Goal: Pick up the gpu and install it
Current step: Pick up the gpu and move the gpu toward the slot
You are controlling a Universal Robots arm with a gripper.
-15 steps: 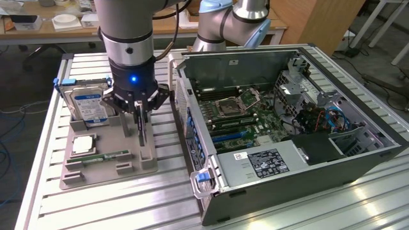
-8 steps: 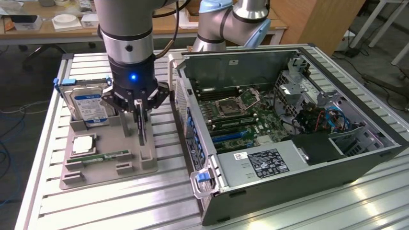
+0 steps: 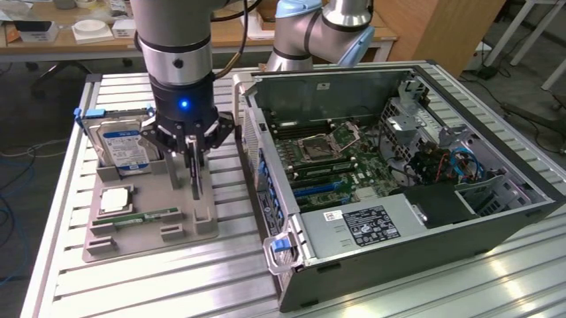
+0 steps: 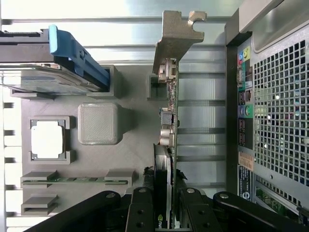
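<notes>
Gpu (image 3: 195, 177) hangs from the claw above the gray holder (image 3: 166, 199), on the side of the holder nearest the computer case (image 3: 380, 265). Its silvery end bracket (image 4: 175, 38) sits at the end of the card away from the claw.

The arm (image 3: 177, 40) comes straight down over the holder, with the gripper (image 3: 191, 151) pointing at the holder's floor and a blue light (image 3: 183, 104) glowing on the wrist. In the wrist view the black fingers (image 4: 145, 198) press on both faces of the card, so the claw is clamped on the gpu, which is lifted out of its slot.

A hard drive (image 3: 124, 147) stands upright at the holder's end toward the exterior view's left. It carries a blue-and-white label whose print is too small to read. A square silver chip (image 3: 115, 199) and a green memory stick (image 3: 142, 217) lie in the holder's nearer pockets.

Inside the open case a white-and-black sticker (image 3: 367, 224) lies on the power supply, its text unreadable. A small green mark (image 4: 157, 220) shows on the card between the fingers. I cannot make out what it says.
</notes>
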